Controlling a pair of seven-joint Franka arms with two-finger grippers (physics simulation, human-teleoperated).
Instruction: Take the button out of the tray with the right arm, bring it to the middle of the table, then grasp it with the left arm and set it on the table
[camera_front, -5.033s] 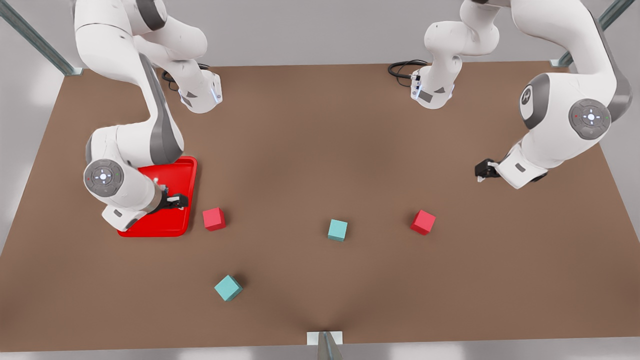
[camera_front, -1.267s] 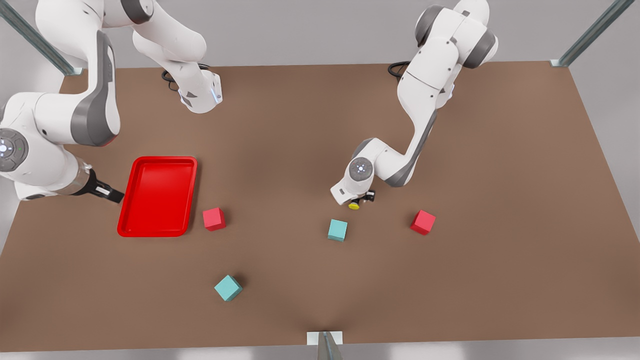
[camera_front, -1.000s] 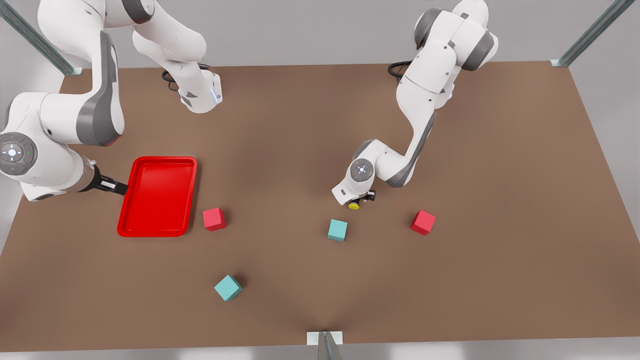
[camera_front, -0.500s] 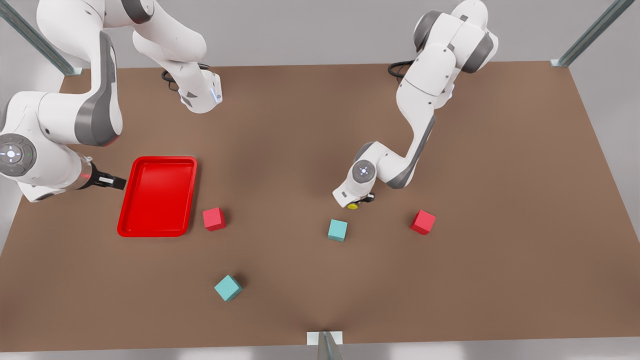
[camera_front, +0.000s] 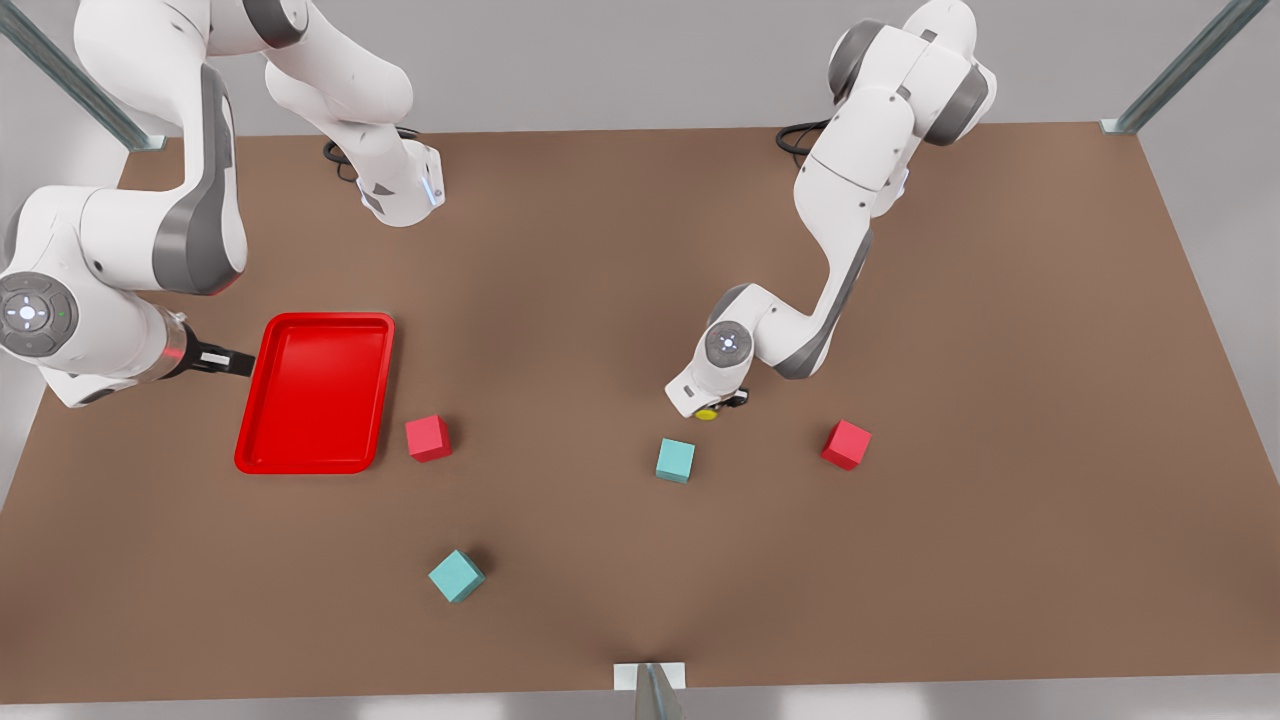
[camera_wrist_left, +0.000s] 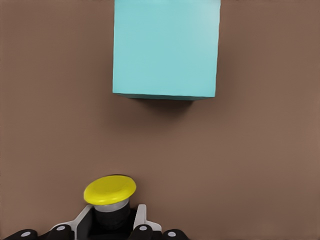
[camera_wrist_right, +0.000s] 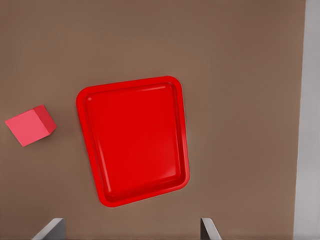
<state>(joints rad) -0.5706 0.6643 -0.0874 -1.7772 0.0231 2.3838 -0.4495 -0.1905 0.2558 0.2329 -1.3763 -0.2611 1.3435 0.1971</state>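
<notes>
A tiny push-button with a yellow domed cap and dark grey base (camera_front: 708, 412) is held low over the large matte brown tabletop (camera_front: 620, 260) near its middle, pinched by the black two-finger gripper of the left arm (camera_front: 722, 405). In the left wrist view the button (camera_wrist_left: 109, 192) is seen gripped by its base between the pale fingertips (camera_wrist_left: 139, 216), the cap standing clear above them, which keeps the dome from being pressed. A teal cube (camera_wrist_left: 166, 47) lies just ahead of it on the bare brown surface; in the front view that cube (camera_front: 676, 460) sits just nearer the camera than the gripper, apart from it.

The shallow bright red rectangular tray (camera_front: 316, 392) is left without the button, far off at the front view's left, with a red cube (camera_front: 428, 438) just beside its near right corner. The right arm's gripper (camera_front: 222, 361) waits beside the tray's left rim, fingers spread as shown in the right wrist view (camera_wrist_right: 132, 230), above the tray (camera_wrist_right: 135, 140).

The hand-over is judged done; only the lowering and release appear to remain. Whether the base already touches the tabletop cannot be told.
</notes>
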